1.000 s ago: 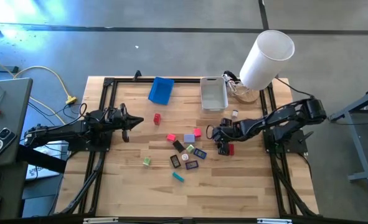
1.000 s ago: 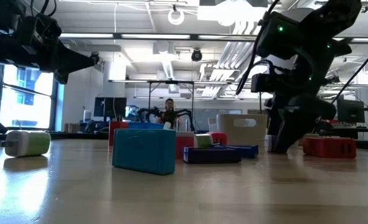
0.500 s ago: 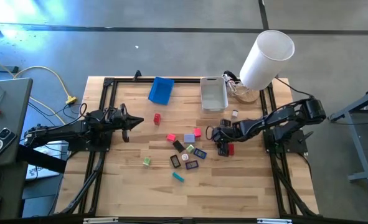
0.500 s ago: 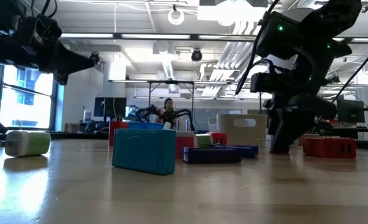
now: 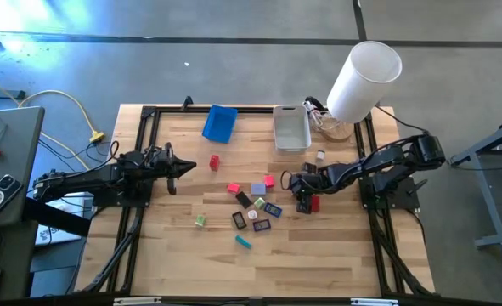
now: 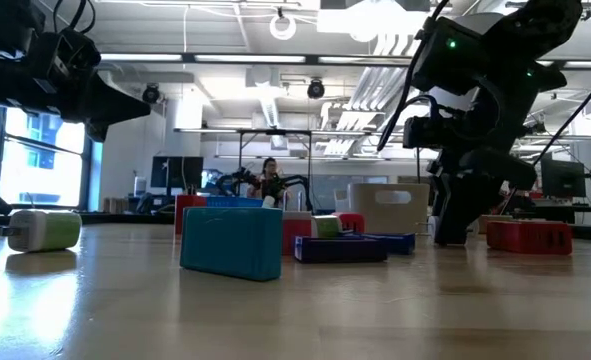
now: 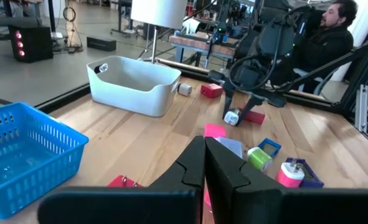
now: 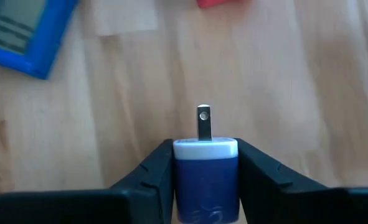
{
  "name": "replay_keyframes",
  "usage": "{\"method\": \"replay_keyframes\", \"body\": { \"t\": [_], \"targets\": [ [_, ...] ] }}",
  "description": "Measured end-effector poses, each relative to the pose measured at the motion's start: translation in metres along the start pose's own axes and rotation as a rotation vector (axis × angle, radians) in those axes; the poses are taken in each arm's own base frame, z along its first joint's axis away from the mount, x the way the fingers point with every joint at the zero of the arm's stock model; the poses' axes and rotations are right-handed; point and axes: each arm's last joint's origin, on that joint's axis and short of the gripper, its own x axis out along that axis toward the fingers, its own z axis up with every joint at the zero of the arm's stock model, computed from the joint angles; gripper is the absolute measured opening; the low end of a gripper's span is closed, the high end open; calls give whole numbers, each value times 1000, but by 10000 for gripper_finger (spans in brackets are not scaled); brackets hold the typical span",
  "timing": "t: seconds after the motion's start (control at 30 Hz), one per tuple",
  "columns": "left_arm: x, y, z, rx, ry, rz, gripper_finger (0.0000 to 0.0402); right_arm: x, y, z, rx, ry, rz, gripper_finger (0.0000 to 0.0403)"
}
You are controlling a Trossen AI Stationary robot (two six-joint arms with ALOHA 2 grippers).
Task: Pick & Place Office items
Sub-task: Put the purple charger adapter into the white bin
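The office items (image 5: 255, 208) lie scattered at mid-table: small red, pink, purple, green, teal and black pieces and blue frames. My right gripper (image 5: 301, 194) stands at the cluster's right edge, beside a red block (image 5: 315, 203), shut on a small blue-and-white plug adapter (image 8: 205, 177). My left gripper (image 5: 188, 166) hovers shut at the table's left side, near a lone red block (image 5: 214, 161), touching nothing. In the low view the right gripper (image 6: 453, 235) stands just above the tabletop. My right gripper pinches the plug adapter's blue body (image 8: 205, 186) between its two fingers, one on each side. The fingers (image 8: 155, 171) come from above, pointing down. The white face with its metal prong (image 8: 203, 121) sticks out past the fingertips toward the table. Whether it touches the wood, I cannot tell.
A blue tray (image 5: 220, 123) and a translucent white bin (image 5: 291, 127) sit at the far edge. A white cylinder (image 5: 365, 81) stands at the far right corner. A small white piece (image 5: 320, 155) lies near the bin. Bare wood spreads toward the near edge.
My right gripper has tipped slightly more upright above the table, and has closed on the plug adapter. The items on the table have kept their places.
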Motion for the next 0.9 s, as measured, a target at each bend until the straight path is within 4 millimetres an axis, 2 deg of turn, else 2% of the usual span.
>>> {"method": "replay_keyframes", "body": {
  "t": [0.1,0.23,0.4,0.6,0.77,0.9],
  "targets": [
    [0,0,0,0,-1,0,2,-8,-2,0,21,6,-17,119],
    [0,0,0,0,-1,0,2,-28,-6,11,40,24,-95,119],
    [0,0,0,0,0,0,2,-56,-8,38,32,15,-158,119],
    [0,0,0,-12,1,-3,2,-96,-18,84,92,-93,-163,119],
    [0,0,0,-27,0,-4,2,-131,-41,120,86,-208,-169,122],
    [0,0,0,-28,2,-7,2,-146,-67,140,91,-257,-195,121]
  ]
}}
